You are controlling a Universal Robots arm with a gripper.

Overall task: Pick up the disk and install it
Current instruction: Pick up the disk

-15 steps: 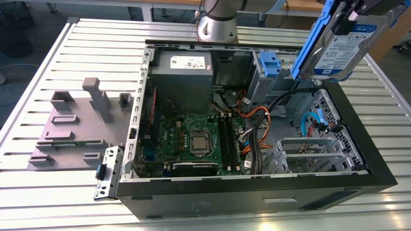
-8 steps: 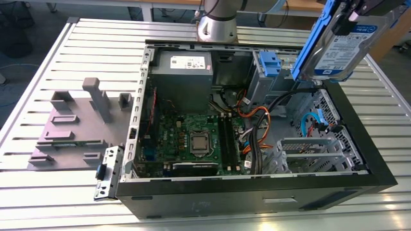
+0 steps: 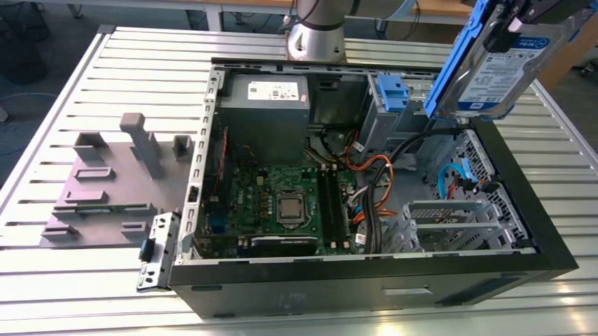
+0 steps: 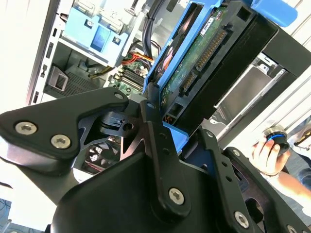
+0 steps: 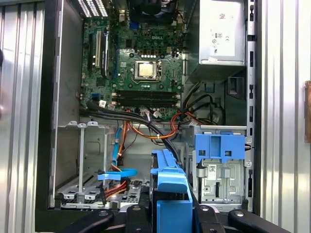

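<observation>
Disk [image 3: 500, 70]: silver drive, white-and-blue label, blue carrier frame. Held above the open computer case [image 3: 374, 280], near its drive bay. It stands on edge, long axis steeply upright and slightly tilted. Gripper [image 4: 182, 133] is clamped on the carrier.
</observation>
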